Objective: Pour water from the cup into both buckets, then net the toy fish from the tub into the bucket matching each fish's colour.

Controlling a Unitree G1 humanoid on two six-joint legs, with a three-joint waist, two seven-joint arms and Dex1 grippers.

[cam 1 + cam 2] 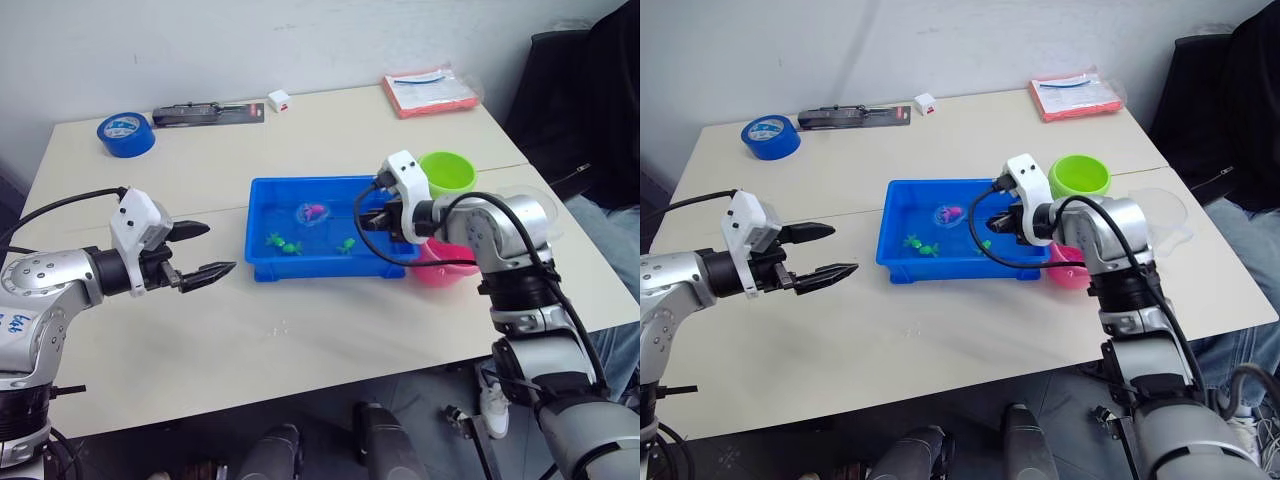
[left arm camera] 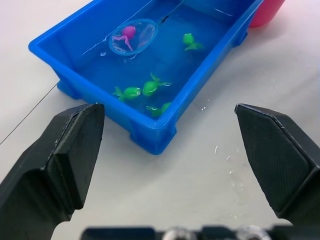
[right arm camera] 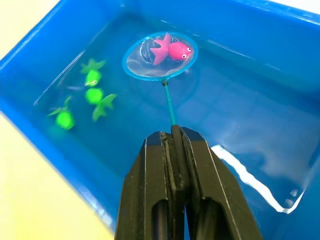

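Right gripper (image 3: 172, 131): pinching net (image 3: 160, 56) handle, fingers clamped.
Net: cradling pink fish (image 3: 172, 50) inside blue tub (image 1: 262, 262).
Left gripper (image 1: 202, 250): hovering beside tub, fingers spread, empty.
Risk: tipping shallow hoop while lifting, fish slipping out short of pink bucket (image 1: 447, 268).

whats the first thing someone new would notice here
The bright blue tub at mid-table draws the eye first. In it the right gripper is shut on the net, whose hoop holds a pink fish at the water, with green fish loose beside it. The left gripper hovers open over bare table to the tub's left.
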